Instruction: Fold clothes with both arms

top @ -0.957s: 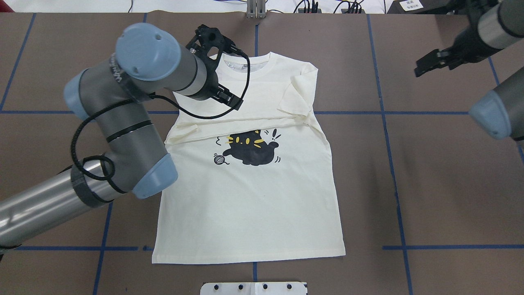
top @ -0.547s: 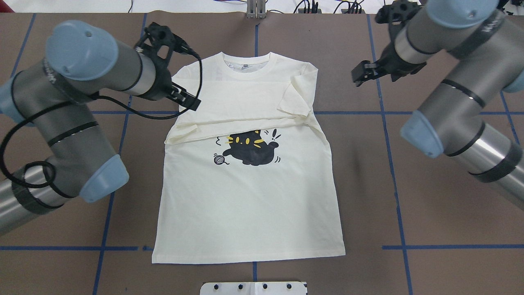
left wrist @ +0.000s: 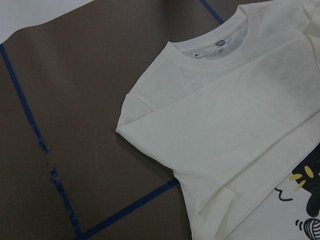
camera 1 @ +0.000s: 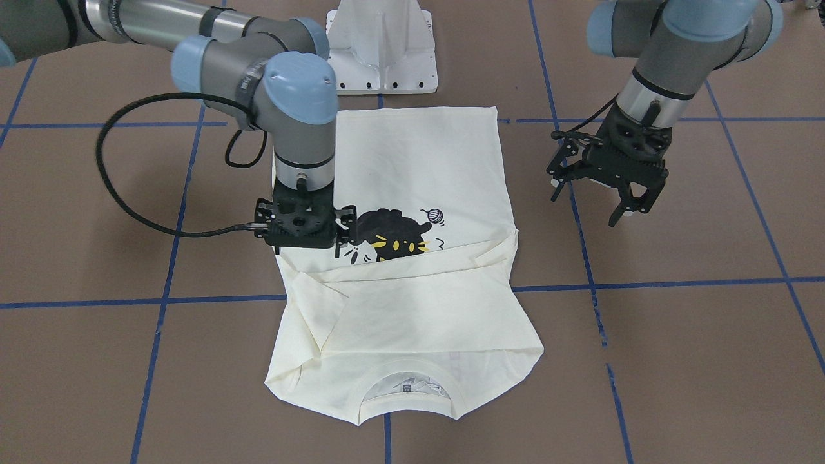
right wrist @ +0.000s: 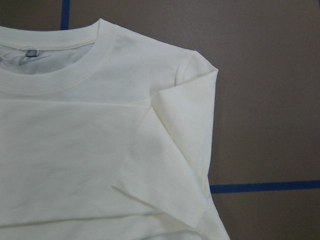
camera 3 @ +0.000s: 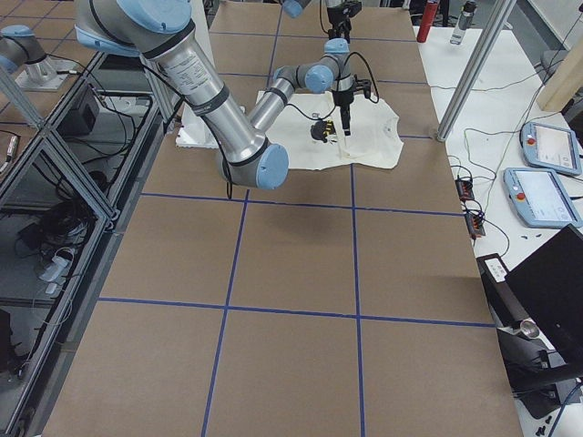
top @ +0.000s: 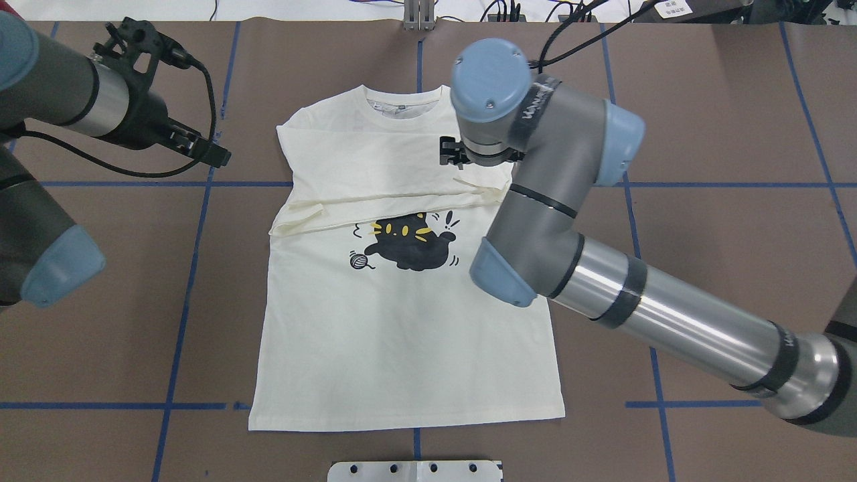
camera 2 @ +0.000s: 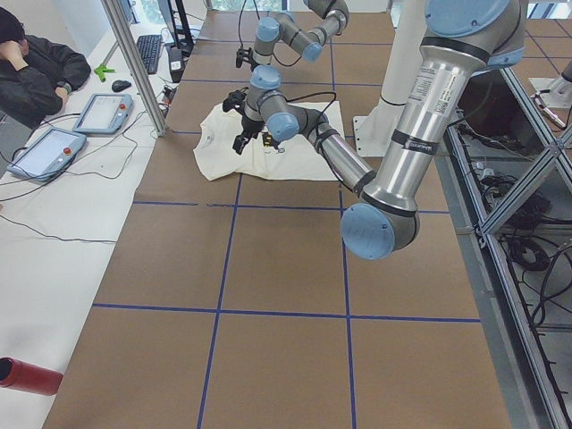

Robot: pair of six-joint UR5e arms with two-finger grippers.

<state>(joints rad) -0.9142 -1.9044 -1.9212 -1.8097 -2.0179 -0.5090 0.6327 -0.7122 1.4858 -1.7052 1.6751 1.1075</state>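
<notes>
Front-facing view: the T-shirt (camera 1: 419,161) lies flat and print-up in the middle of the bench (camera 1: 677,322). Its hem is toward the robot's edge, just short of the white pedestal (camera 1: 380,58), and its collar is toward the operators' edge. Both sleeves are folded in across the chest, and a fold of cloth runs across the top of the cat print (camera 1: 393,235). The right claw (camera 1: 303,240) points straight down over the shirt's half nearer the bench's right end. Its fingers are spread and hold nothing; they do not touch the cloth. The left claw (camera 1: 590,196) hovers over bare bench beside the shirt, toward the left end, with its jaws wide apart and empty.

Overhead view: the right arm (top: 602,294) reaches in over the shirt (top: 402,335), and its wrist hides most of the right claw (top: 450,150), which is above the folded sleeve at the shoulder. The left claw (top: 204,148) is clear of the cloth, out toward the far left corner.

Left-end view: the shirt (camera 2: 214,156) shows small, far along the bench; the claws are too small to judge.

Right-end view: the shirt (camera 3: 378,146) again lies far off, with the near arm stretched over it.

Left wrist view: the collar, one shoulder and a corner of the print show, with bare bench and blue tape (left wrist: 30,120) alongside.

Right wrist view: the collar and the other shoulder show, with the sleeve (right wrist: 170,165) doubled back over the chest.
</notes>
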